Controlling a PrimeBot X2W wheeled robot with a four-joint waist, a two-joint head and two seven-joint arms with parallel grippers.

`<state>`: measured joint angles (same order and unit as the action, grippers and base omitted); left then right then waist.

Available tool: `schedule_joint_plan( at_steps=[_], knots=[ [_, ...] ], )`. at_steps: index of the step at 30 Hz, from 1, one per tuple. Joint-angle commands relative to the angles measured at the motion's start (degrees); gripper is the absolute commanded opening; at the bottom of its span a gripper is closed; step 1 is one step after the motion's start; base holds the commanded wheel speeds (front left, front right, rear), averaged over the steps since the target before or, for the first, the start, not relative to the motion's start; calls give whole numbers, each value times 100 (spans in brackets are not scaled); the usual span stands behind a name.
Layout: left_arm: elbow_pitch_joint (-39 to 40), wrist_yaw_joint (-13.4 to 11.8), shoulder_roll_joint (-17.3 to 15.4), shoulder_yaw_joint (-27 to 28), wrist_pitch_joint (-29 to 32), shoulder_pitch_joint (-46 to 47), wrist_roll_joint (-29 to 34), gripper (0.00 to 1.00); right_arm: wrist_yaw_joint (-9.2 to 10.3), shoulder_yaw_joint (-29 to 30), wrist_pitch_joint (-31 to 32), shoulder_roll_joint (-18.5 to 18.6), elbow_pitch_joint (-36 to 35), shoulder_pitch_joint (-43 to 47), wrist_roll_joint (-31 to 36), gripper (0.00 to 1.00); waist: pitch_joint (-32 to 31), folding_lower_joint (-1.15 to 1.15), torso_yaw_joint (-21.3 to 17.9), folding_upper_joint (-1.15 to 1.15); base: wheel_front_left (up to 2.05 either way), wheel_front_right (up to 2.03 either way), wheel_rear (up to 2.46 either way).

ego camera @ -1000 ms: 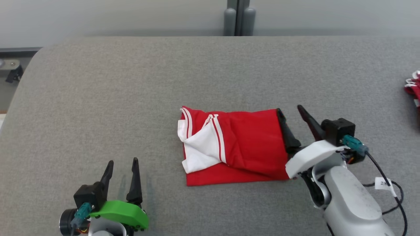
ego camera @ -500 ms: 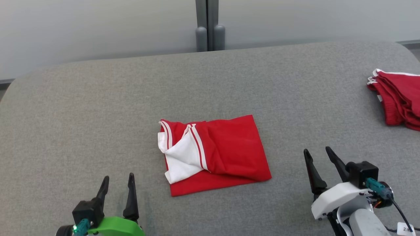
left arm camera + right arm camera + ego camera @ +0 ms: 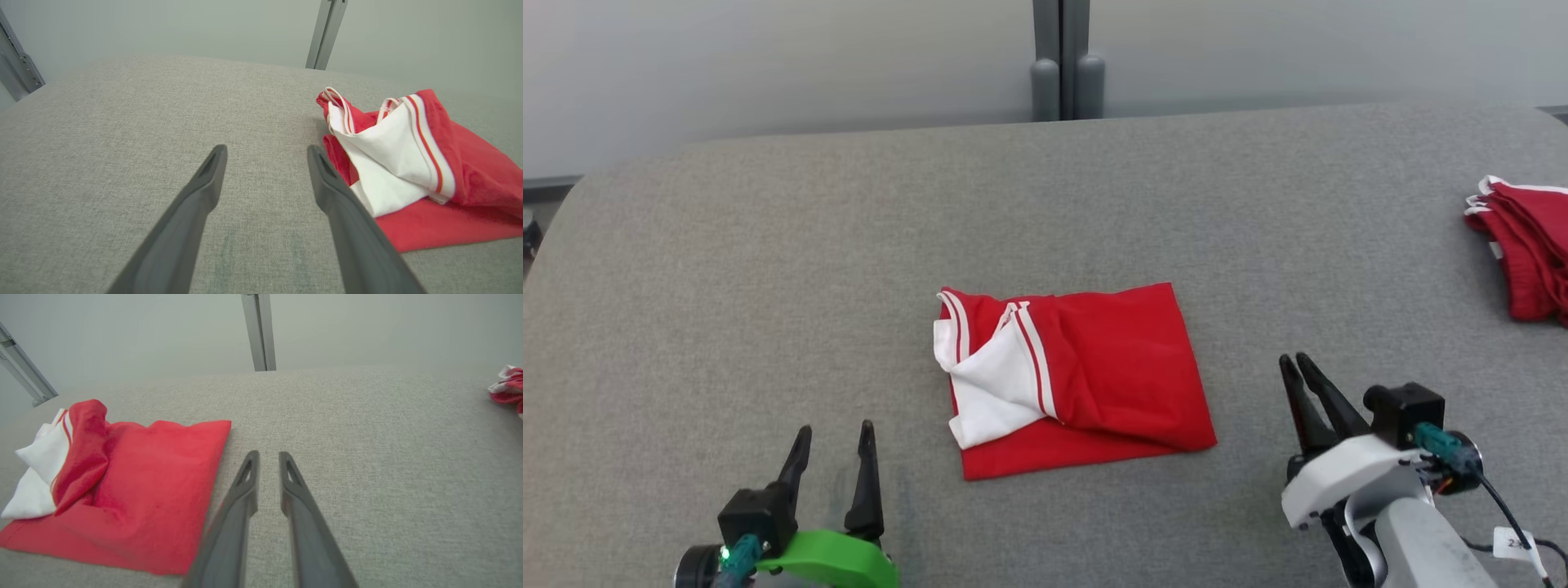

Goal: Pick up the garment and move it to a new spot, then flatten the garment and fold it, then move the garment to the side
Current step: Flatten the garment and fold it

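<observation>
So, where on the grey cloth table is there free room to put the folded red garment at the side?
Bare grey cloth table lies left of the folded red and white garment, and between it and the red pile at the right edge. Near edge: left tool, right tool.

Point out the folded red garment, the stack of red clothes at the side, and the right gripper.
folded red garment (image 3: 1119,367), head view, plain red panel.
stack of red clothes (image 3: 1523,253), head view, its top red layer.
right gripper (image 3: 268,457), right wrist view, between its fingertips.
</observation>
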<state>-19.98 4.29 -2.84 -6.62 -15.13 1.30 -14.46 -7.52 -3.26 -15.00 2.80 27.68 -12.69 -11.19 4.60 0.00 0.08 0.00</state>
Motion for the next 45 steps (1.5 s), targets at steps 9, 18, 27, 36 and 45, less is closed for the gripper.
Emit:
schedule_joint_plan(
  at_steps=[9, 18, 27, 36, 45],
  knots=[
    [13, 98, -19, -255, 2, 552, -189, 100, 8, -456, -23, 23, 695, -1179, 315, 0, 798, 0, 1025, 0, 0, 0, 0],
    [-44, 35, -16, -349, 2, 639, -360, 100, 8, -1288, -23, 28, 1665, -1734, 217, 0, 952, 0, 1698, 0, 0, 0, 0],
    [-2, -8, -15, -285, 2, 499, -396, 100, 4, -3027, -23, 30, 1202, -1487, -242, 0, 803, 0, 1624, 0, 0, 0, 0],
    [67, -28, -17, -206, 2, 488, -277, 100, 8, -2623, -24, 128, 681, -1421, -445, 0, 592, 0, 1145, 0, 0, 0, 0],
    [54, 47, -17, 30, 2, 410, -13, 100, 8, -208, -23, 19, 23, -759, 235, 100, 341, 0, 539, 0, 0, 0, 0]
  ],
)
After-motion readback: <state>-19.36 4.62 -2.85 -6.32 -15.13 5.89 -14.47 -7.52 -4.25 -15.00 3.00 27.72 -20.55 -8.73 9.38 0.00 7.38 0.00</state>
